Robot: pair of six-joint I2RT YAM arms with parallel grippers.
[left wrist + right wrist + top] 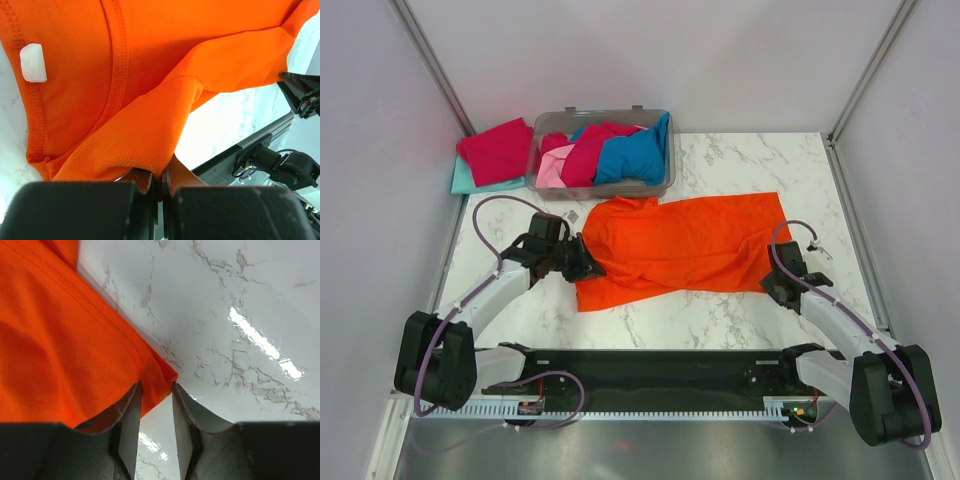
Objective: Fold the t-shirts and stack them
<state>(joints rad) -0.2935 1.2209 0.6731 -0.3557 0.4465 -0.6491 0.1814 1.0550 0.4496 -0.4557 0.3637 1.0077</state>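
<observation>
White marbled counter (720,320), orange t-shirt (690,240) spread at its middle. Left claw (588,262) grips the shirt's left edge. Right claw (772,283) stands parted around a hem corner and should pinch it firmly before lifting.

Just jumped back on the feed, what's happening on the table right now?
Both arms are working the orange t-shirt, which lies spread on the marble table. The left tool is shut on a fold of cloth near its collar end. The right tool sits at the opposite corner, jaws apart on either side of the hem, not yet pinching. Other shirts wait in the grey bin, and a red shirt lies on a teal one beside it.
</observation>
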